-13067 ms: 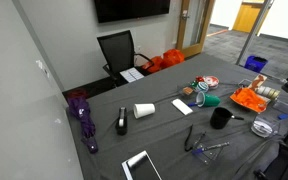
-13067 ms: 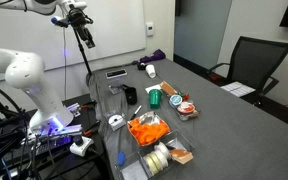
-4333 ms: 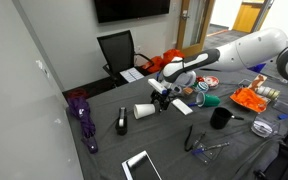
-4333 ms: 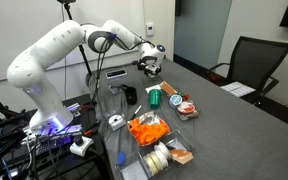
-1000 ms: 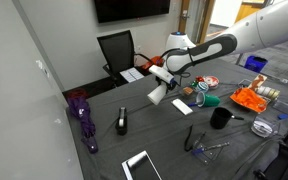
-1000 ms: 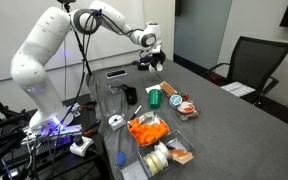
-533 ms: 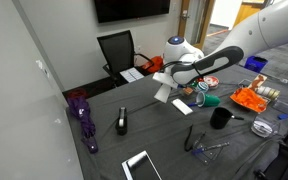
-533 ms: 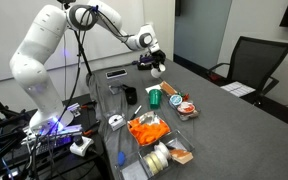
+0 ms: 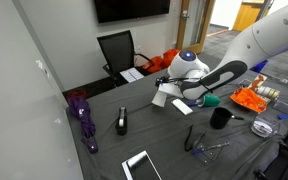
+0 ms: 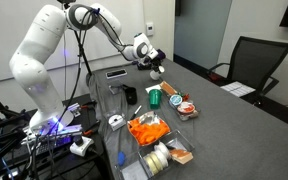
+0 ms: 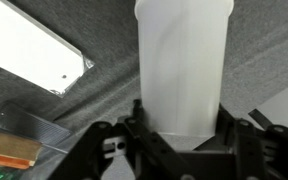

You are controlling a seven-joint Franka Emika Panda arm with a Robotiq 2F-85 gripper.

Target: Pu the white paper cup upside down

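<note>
Cup held: the gripper [image 11: 182, 128] is clamped on the white paper cup [image 11: 182, 65] near its narrow base, the wider rim pointing away from my wrist camera. Beneath it is grey counter [image 11: 104, 102], with a flat white card [image 11: 29, 45] off to one side. In an exterior view the cup [image 9: 163, 96] hangs clear above the counter, seemingly tilted. I judge the flip part done. Next I need the rim squarely down, then a gentle lowering onto bare counter beside the card before letting go.
</note>
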